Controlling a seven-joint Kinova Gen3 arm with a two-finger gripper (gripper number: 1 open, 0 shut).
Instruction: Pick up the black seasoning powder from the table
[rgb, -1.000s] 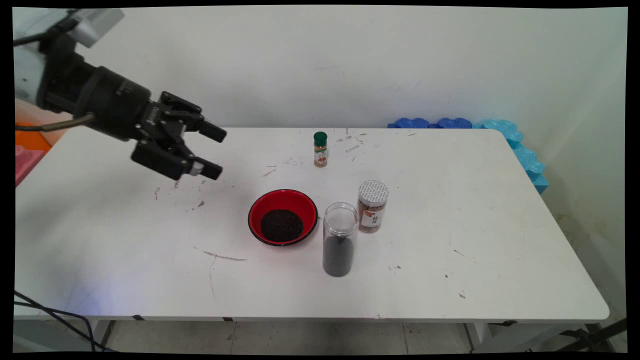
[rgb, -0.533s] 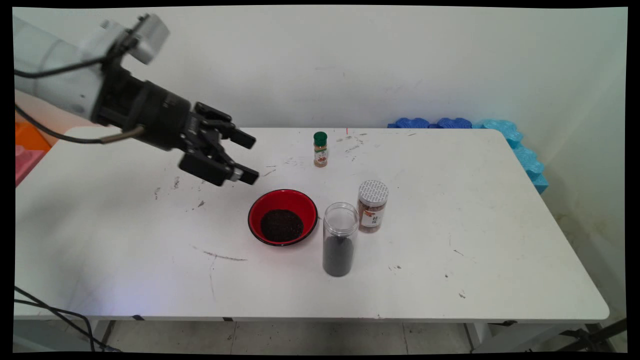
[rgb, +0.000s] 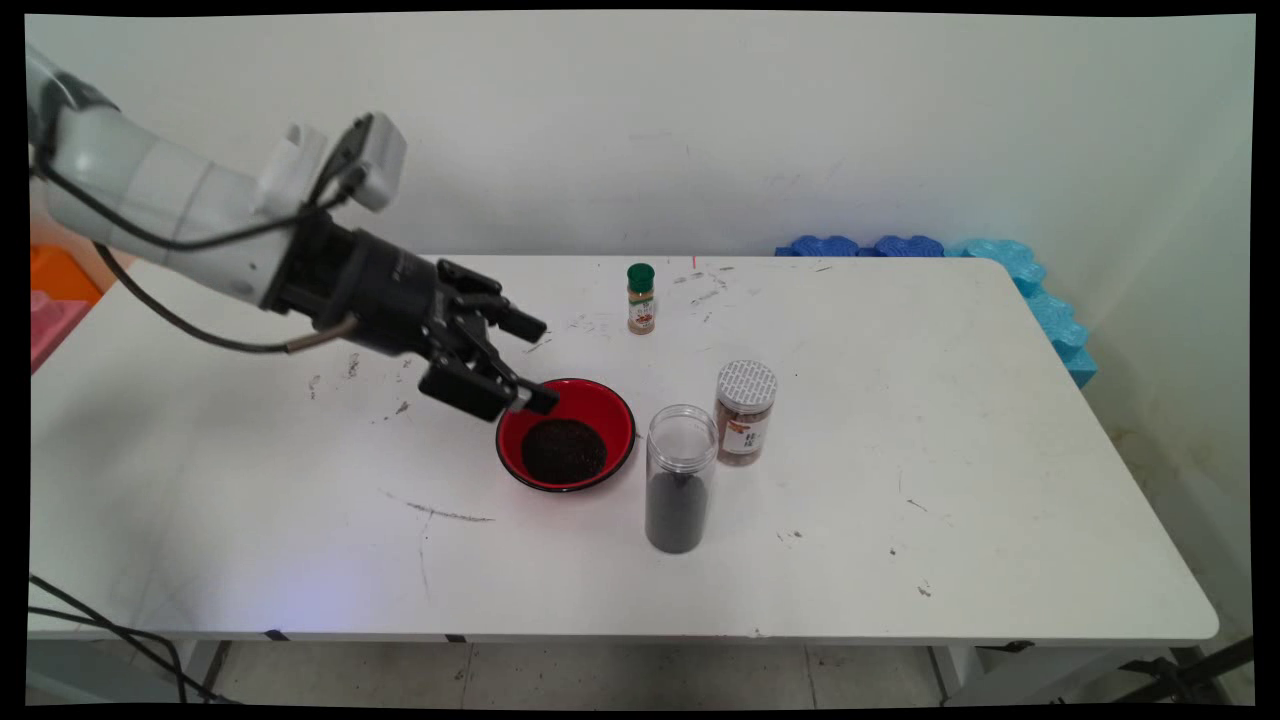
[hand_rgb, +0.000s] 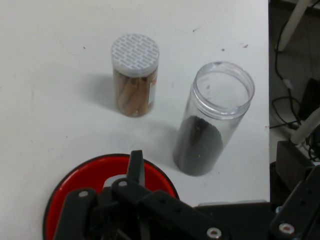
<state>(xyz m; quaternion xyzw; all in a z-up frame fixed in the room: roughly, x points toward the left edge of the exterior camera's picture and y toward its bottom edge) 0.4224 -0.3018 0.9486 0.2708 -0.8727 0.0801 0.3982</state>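
White table (rgb: 950, 480) lies bare rightward; empty, parted jaws hang over the red bowl's (rgb: 600, 400) left rim.

A robotics lab test station, not a lived-in kitchen.

A white robot arm (rgb: 150, 205) trailing loose black cables (rgb: 180, 320) reaches over a plain white counter (rgb: 1000, 450), scuffed with dark marks and pushed against a bare white wall (rgb: 700, 120). Blue foam padding (rgb: 1040, 290) lines the counter's far right corner, and orange and pink bins (rgb: 55, 300) sit at the left edge. More cables (rgb: 110, 630) run across the tiled floor beneath. The few kitchen goods look like staged props: a red bowl (rgb: 590, 400) of dark grains, an open clear jar (rgb: 678, 480) partly filled with the same, a lidded jar of brown sticks (rgb: 745, 412) and a small green-capped spice bottle (rgb: 640, 298).
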